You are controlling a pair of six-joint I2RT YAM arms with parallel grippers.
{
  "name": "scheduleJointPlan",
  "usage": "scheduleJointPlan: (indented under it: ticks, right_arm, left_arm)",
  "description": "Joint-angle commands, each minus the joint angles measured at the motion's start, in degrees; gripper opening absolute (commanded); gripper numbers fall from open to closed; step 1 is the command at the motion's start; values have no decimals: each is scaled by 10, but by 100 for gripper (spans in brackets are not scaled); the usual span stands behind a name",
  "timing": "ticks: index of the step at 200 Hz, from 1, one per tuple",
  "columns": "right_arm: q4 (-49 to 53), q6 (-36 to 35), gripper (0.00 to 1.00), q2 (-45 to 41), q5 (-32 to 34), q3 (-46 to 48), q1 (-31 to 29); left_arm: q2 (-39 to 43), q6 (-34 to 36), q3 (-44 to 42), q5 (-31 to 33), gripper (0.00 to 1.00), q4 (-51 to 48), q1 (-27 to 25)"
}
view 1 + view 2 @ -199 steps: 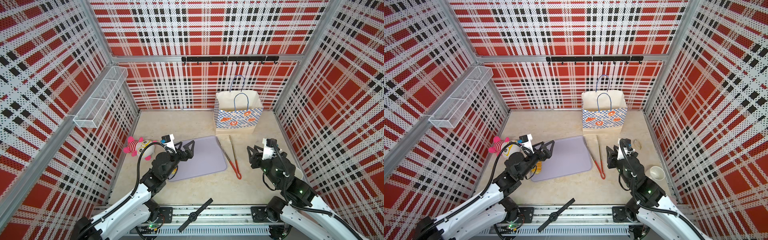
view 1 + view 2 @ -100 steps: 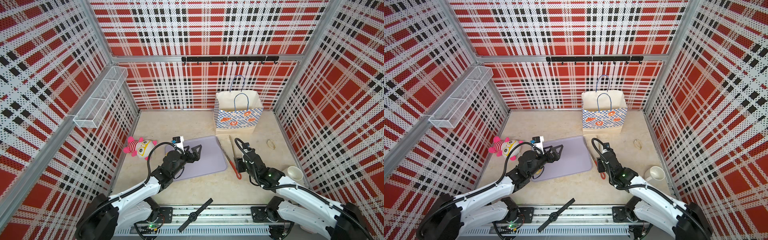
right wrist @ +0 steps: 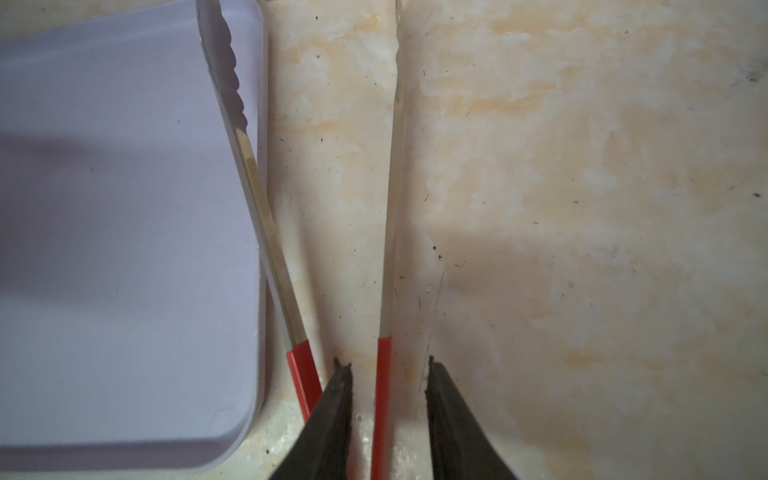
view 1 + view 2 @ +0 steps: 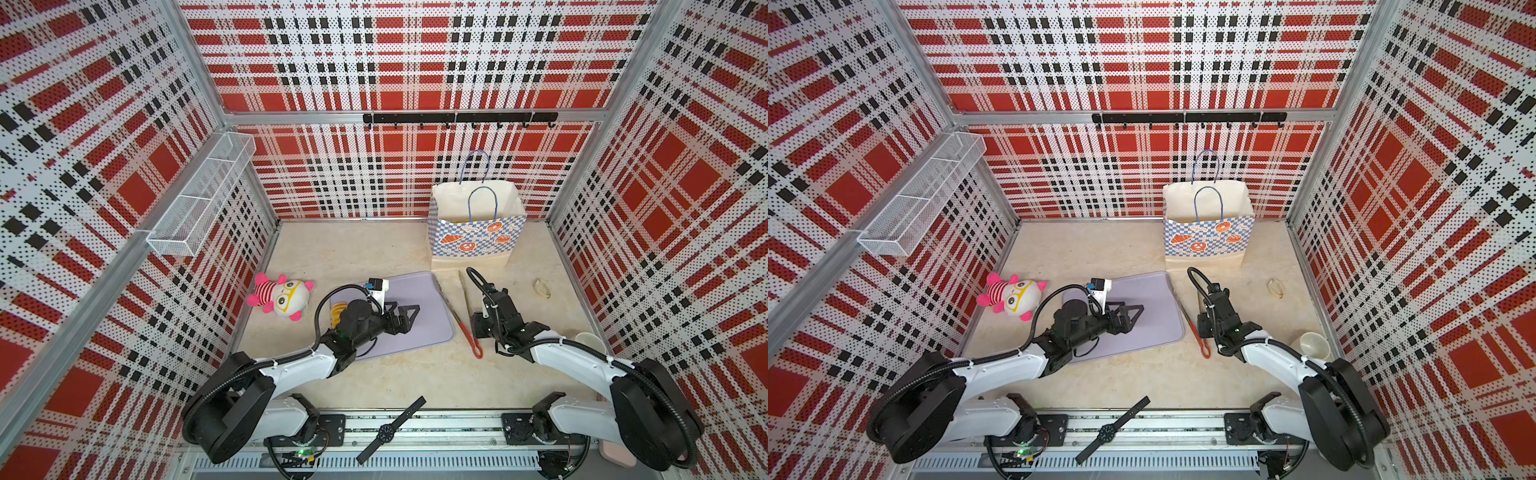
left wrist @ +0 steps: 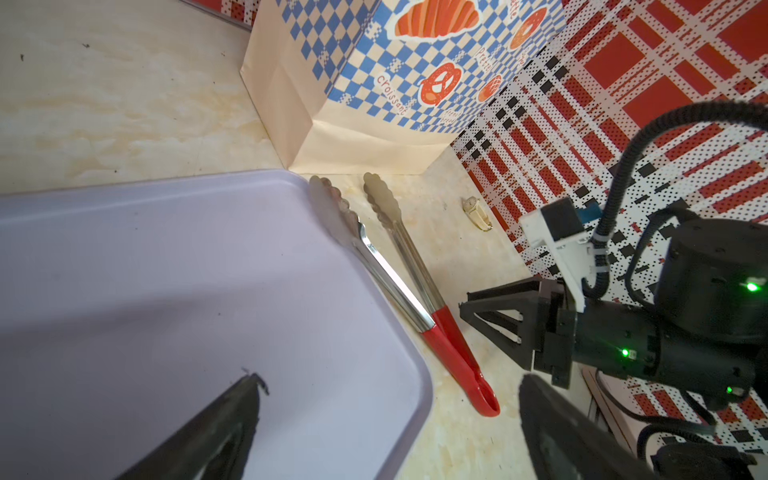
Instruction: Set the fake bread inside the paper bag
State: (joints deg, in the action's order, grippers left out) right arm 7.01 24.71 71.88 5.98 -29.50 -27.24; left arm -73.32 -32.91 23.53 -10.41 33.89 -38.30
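Top views first: the paper bag is standing upright at the back, mouth gaping, blue cord handles sticking up. The only fake bread I'm spotting is a ridged, glossy yellow bit peeking out from behind the left arm at the left end of the lilac tray. I can't tell if it's sitting on the tray or just off it. The left gripper is hovering over the tray, jaws spread wide, holding nothing.

Left wrist view: the tray is looking smooth and matte. The tongs are lying along its rim, scalloped steel tips pointing at the bag, red handle toward the right gripper.

Right wrist view: that gripper is sitting partway open, straddling just one red leg of the tongs, gaps either side, gripping nothing yet.

What's worrying me: pinching a single slick leg could leave the tongs swivelling or sliding out. The other leg is resting against the tray rim, so it might drag the tray. And that thin paper bag is probably tipping if poked.
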Motion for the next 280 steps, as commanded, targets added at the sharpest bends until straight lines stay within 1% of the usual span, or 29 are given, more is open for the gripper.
scheduleJointPlan:
  ticks: [1, 50, 102, 157, 218, 256, 280]
  right_arm:
    - [-33, -11, 32, 15, -41, 6, 11]
    - [-43, -13, 30, 39, -40, 9, 13]
    - [-49, -16, 26, 74, -40, 5, 13]
    - [-52, -15, 18, 93, -41, 7, 13]
    - [-50, -12, 5, 67, -29, 21, 14]
    - [-45, -10, 0, 29, -29, 36, 13]
    - [-41, -6, 0, -15, -28, 51, 13]
  left_arm:
    - [21, 21, -13, -8, 100, 23, 1]
    - [31, 25, -19, -2, 100, 23, 1]
    - [23, 29, -17, -5, 99, 23, 1]
    - [21, 32, -16, -11, 99, 23, 1]
    - [39, 36, -23, -3, 99, 23, 2]
    - [43, 37, -26, -3, 99, 23, 7]
    - [45, 37, -27, -4, 99, 23, 9]
